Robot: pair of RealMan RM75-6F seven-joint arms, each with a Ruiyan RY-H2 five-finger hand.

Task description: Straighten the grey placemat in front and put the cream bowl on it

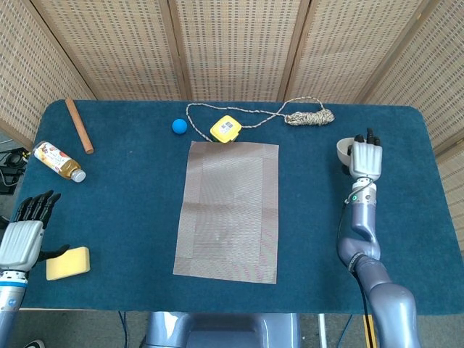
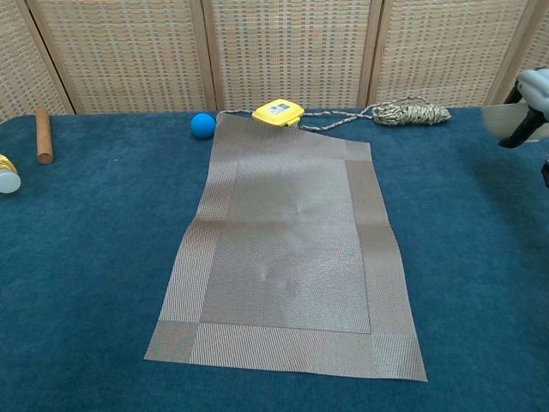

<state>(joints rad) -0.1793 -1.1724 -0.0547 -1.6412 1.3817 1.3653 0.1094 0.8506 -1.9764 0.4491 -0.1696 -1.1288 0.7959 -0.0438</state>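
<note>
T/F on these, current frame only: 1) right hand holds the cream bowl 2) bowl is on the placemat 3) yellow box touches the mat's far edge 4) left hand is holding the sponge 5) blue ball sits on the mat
1) The right hand holds the cream bowl: true; the bowl is lifted, right of the mat.
2) False. The grey placemat has nothing on it.
3) True. The yellow box sits at the mat's far edge.
4) False. The left hand is open, beside the yellow sponge.
5) False. The blue ball lies on the table, beyond the mat's far left corner.
</note>
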